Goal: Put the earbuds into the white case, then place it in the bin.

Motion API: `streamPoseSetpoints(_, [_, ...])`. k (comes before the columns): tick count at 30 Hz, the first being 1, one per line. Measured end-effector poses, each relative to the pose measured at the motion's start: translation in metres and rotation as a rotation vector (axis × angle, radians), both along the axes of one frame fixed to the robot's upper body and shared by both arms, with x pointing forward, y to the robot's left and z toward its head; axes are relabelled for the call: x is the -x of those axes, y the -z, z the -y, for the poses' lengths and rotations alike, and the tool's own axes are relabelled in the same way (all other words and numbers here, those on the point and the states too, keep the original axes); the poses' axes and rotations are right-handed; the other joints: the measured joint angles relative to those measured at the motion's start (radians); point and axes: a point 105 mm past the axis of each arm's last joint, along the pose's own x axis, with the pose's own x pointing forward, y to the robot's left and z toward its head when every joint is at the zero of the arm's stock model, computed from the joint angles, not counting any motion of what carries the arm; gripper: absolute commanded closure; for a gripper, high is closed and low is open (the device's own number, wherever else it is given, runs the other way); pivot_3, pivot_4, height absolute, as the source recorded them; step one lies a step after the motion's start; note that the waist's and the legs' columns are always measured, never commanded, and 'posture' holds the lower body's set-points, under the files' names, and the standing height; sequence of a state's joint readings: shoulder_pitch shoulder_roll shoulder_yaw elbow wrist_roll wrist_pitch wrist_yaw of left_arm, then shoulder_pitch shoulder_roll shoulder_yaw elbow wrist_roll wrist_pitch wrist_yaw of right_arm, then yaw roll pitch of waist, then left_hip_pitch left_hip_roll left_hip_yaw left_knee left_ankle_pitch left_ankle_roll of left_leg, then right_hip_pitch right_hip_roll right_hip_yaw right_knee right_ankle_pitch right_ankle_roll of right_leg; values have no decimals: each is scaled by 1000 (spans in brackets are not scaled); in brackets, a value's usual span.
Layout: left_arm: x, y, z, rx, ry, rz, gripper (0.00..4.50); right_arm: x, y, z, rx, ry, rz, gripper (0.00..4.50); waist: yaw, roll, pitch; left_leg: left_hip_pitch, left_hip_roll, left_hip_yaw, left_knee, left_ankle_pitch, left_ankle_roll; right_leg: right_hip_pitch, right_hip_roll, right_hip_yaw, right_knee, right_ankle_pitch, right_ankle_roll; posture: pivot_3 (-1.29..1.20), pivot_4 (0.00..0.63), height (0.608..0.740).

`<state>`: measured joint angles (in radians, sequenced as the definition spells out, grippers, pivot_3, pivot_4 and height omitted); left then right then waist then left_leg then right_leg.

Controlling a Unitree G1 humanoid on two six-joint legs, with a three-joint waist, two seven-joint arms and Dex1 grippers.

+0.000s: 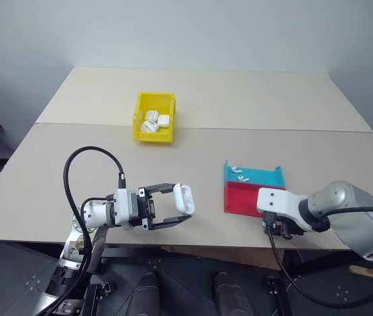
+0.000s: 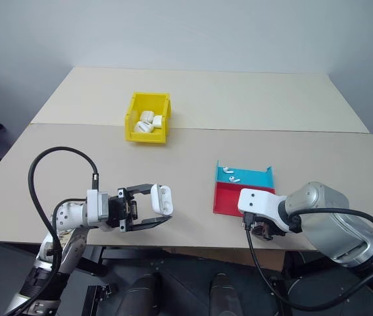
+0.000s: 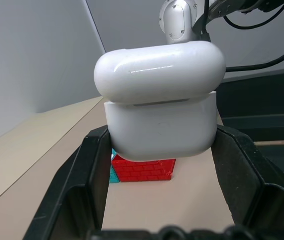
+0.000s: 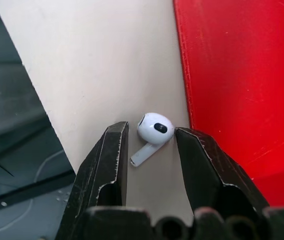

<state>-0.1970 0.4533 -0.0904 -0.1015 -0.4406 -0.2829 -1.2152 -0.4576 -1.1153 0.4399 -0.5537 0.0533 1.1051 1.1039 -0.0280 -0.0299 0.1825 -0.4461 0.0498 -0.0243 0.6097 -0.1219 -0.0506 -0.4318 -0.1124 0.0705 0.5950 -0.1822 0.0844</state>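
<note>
With your right end effector [image 4: 151,137] spread around an earbud [image 4: 152,130] at the tray's [image 4: 232,75] six-o'clock edge, closing off-centre could flick it off the desk [image 4: 91,60].

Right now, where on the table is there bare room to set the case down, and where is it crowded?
Bare tabletop lies behind and right of the yellow bin, and between the bin and the red-and-blue tray. The near edge is crowded: the left gripper holds the white case, and the right gripper straddles an earbud beside the tray.
</note>
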Motion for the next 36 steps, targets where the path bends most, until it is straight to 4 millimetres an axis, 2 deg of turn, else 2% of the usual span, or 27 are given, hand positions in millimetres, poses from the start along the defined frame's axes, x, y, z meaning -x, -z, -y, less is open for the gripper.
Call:
streamPoseSetpoints(11, [0,0,0,-6,-1,4,1764,-4,0,2,-28,95,-23,2637,1,0,0,0,0,0,0,0,0,0,0,0,0,0,0,0,150,740])
streamPoseSetpoints(26, [0,0,0,-12,-2,4,1764,-4,0,3,-37,126,-29,2637,3,0,0,0,0,0,0,0,0,0,0,0,0,0,0,0,150,740])
streamPoseSetpoints(29, [0,0,0,-12,-2,4,1764,-4,0,3,-36,128,-28,3193,4,0,0,0,0,0,0,0,0,0,0,0,0,0,0,0,150,740])
streamPoseSetpoints(36, [0,1,-1,-13,-3,4,1764,-4,0,3,-34,130,-19,3193,6,0,0,0,0,0,0,0,0,0,0,0,0,0,0,0,150,740])
